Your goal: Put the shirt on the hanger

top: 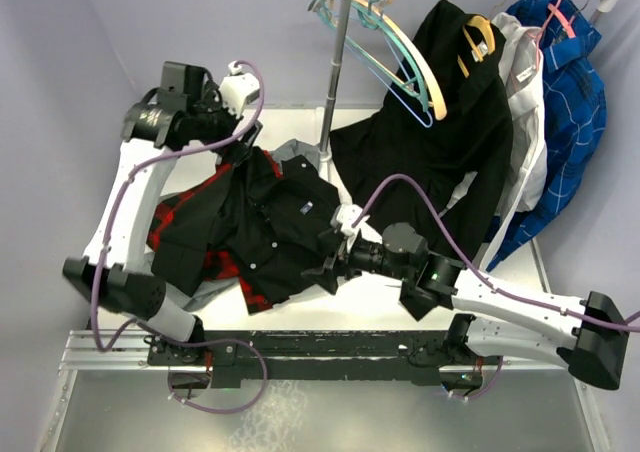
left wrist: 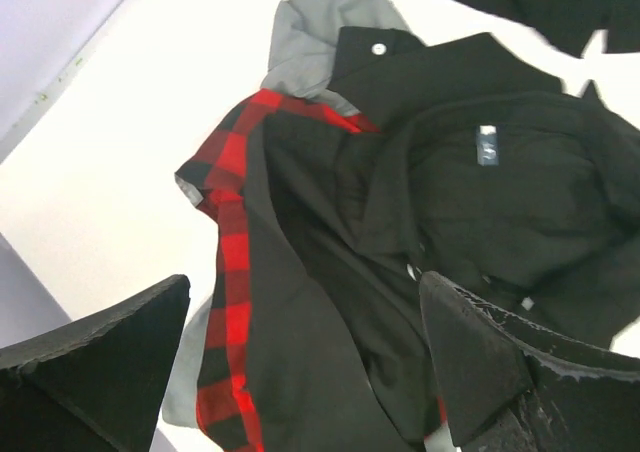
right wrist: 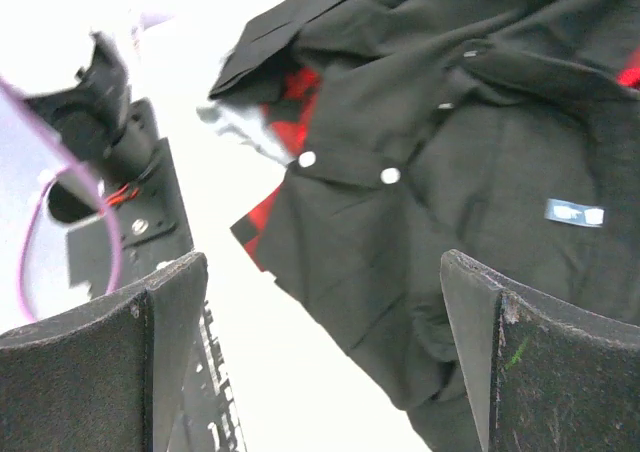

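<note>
White tabletop [top: 300, 310] fills most of my overhead view, boxed in by plain lavender walls [top: 90, 32] at 9 and 12 o'clock. The shirt [top: 275, 217] lies crumpled on that surface just left of centre. Its pale neck label [top: 307, 209] faces up and a few white buttons show. It rests on a red-and-black plaid shirt [top: 175, 222], which pokes out at its 9 and 6 o'clock. A grey cloth [top: 297, 150] shows at its 12 o'clock.

At about 1 o'clock from the table's centre stands a white clothes rack [top: 338, 82]. The hanger [top: 436, 90] hangs from its bar among teal hangers [top: 345, 12], well apart from the shirt. At their 3 o'clock hang a longer black garment [top: 430, 142], a white shirt [top: 525, 82] and a blue checked shirt [top: 575, 102].

My left gripper [left wrist: 305, 287] hovers at the shirt's 11 o'clock. Its fingers are spread wide with nothing between them, and its wrist view looks down on black and plaid cloth. My right gripper [right wrist: 322, 262] sits at the shirt's 4 o'clock, near the neck label, equally spread and empty. It does not touch the fabric.
</note>
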{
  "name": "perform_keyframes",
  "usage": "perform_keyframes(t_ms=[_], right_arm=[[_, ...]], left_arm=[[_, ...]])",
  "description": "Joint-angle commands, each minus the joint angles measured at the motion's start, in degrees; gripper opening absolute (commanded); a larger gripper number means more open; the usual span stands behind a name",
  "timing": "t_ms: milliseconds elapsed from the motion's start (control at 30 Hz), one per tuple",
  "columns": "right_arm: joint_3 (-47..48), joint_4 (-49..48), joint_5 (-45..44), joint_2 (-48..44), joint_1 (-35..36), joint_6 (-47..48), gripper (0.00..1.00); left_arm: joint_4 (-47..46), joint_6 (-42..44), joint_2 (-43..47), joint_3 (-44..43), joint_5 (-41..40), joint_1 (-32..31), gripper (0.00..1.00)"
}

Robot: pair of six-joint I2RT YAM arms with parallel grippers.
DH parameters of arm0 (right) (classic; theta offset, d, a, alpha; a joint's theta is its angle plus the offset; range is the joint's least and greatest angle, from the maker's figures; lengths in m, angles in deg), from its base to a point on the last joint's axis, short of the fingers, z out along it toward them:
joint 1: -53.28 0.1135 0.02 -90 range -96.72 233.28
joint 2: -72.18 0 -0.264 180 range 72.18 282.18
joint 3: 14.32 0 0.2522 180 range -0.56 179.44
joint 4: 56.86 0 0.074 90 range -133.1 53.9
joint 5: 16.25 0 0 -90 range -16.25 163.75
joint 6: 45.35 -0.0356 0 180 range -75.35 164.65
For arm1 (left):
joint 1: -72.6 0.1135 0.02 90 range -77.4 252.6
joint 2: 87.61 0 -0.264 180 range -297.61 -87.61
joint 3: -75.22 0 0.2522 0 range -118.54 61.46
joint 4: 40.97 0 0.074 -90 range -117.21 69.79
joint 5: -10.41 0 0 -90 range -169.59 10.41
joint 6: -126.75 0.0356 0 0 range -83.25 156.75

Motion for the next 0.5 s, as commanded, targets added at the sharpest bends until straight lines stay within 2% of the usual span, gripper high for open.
perform_keyframes(t_ms=[0, 67, 133, 233, 300, 367, 467], right_arm=[[6.57, 7.43, -9.29, -2.63, 4.75, 6.14, 0.99], [12.67, 10.80, -15.79, -3.89, 3.84, 3.38, 1.00], [23.37, 14.84, -15.31, -3.97, -1.01, 5.33, 0.99], [35.52, 17.57, -6.37, -1.99, -13.54, 4.70, 1.00], [44.92, 21.38, -4.52, 2.46, -20.88, 4.22, 0.99], [55.52, 26.42, -3.72, 8.85, -27.43, 3.76, 0.94], [67.43, 29.11, 0.66, 15.88, -35.19, 1.24, 0.85]], left_arm=[[7.81, -0.92, 8.39, -0.04, 6.06, -0.10, 0.99], [9.09, 1.68, 12.05, 3.94, 16.11, -0.10, 0.99], [8.65, 2.25, 14.70, 8.47, 21.85, -0.10, 0.99], [5.99, 2.02, 17.33, 14.05, 18.44, -0.10, 0.99], [4.53, 1.74, 18.82, 16.88, 15.84, -0.10, 0.99], [3.69, 1.17, 20.09, 18.42, 16.15, -0.09, 0.99], [2.68, 0.53, 21.55, 20.40, 17.35, -0.02, 0.99]])
